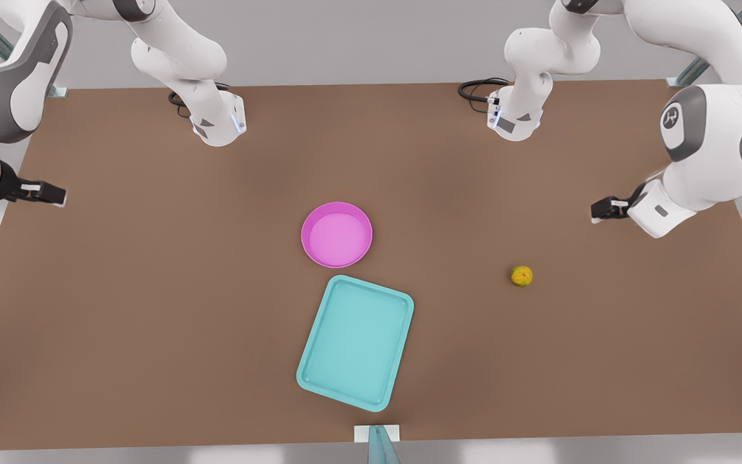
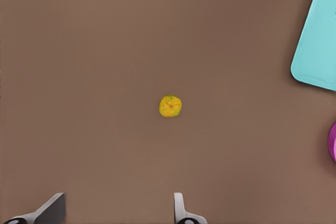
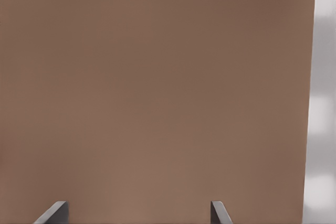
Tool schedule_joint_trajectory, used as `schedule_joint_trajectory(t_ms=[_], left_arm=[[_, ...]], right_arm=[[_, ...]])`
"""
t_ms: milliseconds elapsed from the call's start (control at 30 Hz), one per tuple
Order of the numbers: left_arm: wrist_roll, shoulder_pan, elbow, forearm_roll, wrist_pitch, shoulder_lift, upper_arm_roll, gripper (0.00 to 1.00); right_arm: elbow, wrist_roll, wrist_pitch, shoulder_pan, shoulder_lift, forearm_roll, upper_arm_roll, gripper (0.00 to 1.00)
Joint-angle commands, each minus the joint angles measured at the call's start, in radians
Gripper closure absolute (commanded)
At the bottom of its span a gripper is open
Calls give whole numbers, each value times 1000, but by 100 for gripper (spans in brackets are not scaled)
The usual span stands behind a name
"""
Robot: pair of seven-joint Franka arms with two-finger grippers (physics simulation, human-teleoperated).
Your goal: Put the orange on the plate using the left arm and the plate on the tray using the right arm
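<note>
The small yellow-orange orange (image 1: 522, 276) (image 2: 170, 106) lies alone on the brown table, toward the front view's right. A pink plate (image 1: 337, 235) (image 2: 332, 142) sits mid-table, just behind the turquoise tray (image 1: 355, 341) (image 2: 317, 40), and both hold nothing. My left gripper (image 1: 603, 209) (image 2: 118, 211) hovers open at the front view's right, above and behind the orange and well apart from it. Far off at the front view's left edge, my right gripper (image 1: 55, 193) (image 3: 136, 212) hangs open over bare table, away from the plate.
Both arm bases (image 1: 216, 122) (image 1: 516, 119) stand at the table's back edge with black cables beside them. A teal post on a white mount (image 1: 377, 444) sits at the front edge. The table's side edge (image 3: 315, 103) runs close to my right gripper.
</note>
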Motion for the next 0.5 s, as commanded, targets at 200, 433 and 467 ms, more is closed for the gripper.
schedule_joint_trajectory(t_ms=[200,433,467], left_arm=[[75,-5,-203,-8,424,289,-28,0],[146,-21,-325,-14,636,385,-30,0],[143,-36,-325,-14,653,391,-30,0]], right_arm=[[-3,-20,59,2,3,3,1,0],[-8,-20,59,2,6,3,10,0],[-11,-18,59,2,6,3,10,0]])
